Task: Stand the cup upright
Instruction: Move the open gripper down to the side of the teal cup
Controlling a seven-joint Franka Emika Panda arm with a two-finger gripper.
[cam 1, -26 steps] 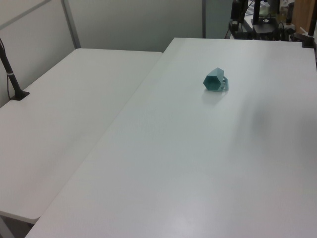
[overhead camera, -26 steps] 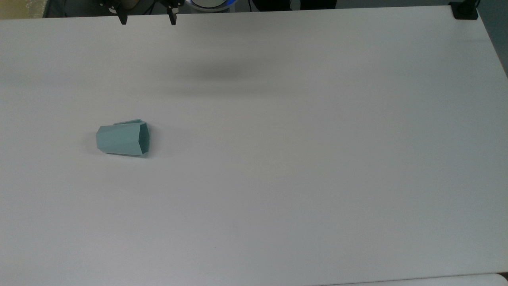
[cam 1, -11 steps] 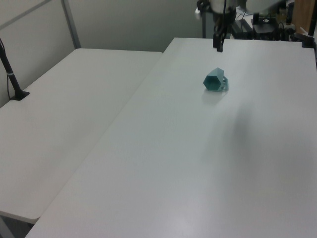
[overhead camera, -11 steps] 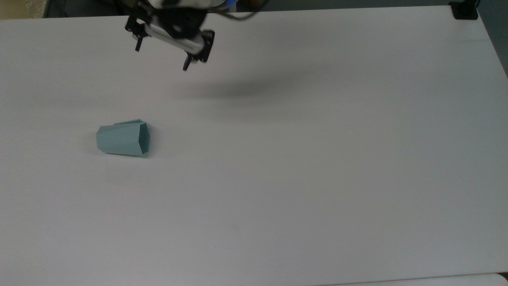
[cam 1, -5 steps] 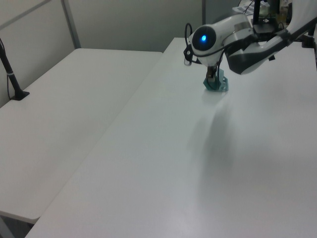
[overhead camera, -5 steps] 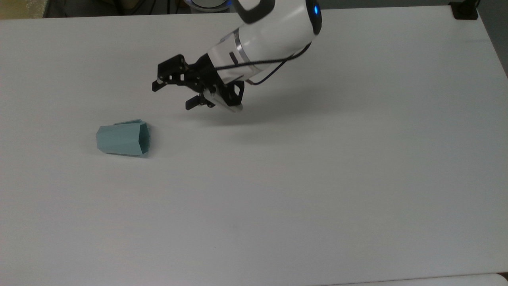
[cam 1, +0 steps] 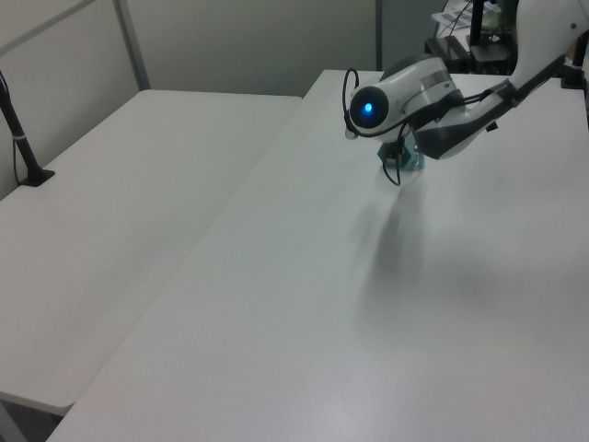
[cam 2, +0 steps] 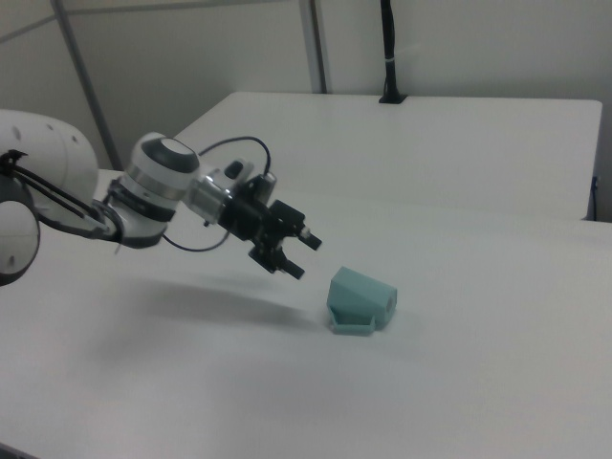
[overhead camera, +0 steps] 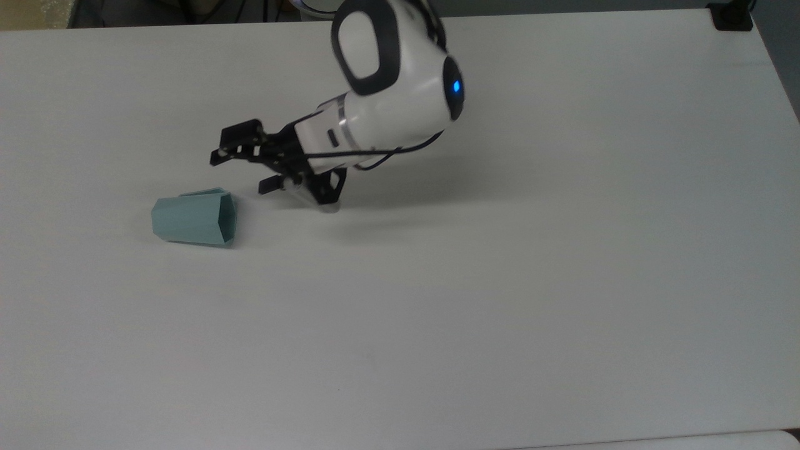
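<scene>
The pale teal faceted cup [overhead camera: 192, 219] lies on its side on the white table [overhead camera: 500, 281], its mouth facing the top view's right and its handle on the far side. My gripper [overhead camera: 240, 171] hangs open just to the right of the mouth in the top view, well above the table, fingers pointing at the cup with nothing between them. In the right view the gripper [cam 2: 305, 258] sits a short gap to the left of the cup [cam 2: 361, 299]. In the left view the arm covers most of the cup [cam 1: 413, 162].
A second white table [cam 1: 120, 212] adjoins this one. A black clamp post [overhead camera: 730, 17] stands at the top view's far right corner, and another post [cam 1: 22, 145] is on the adjoining table. The table surface spreads wide around the cup.
The arm has swung in from the top view's upper edge and come down leftward toward the cup's mouth, still open. The cup has not moved.
</scene>
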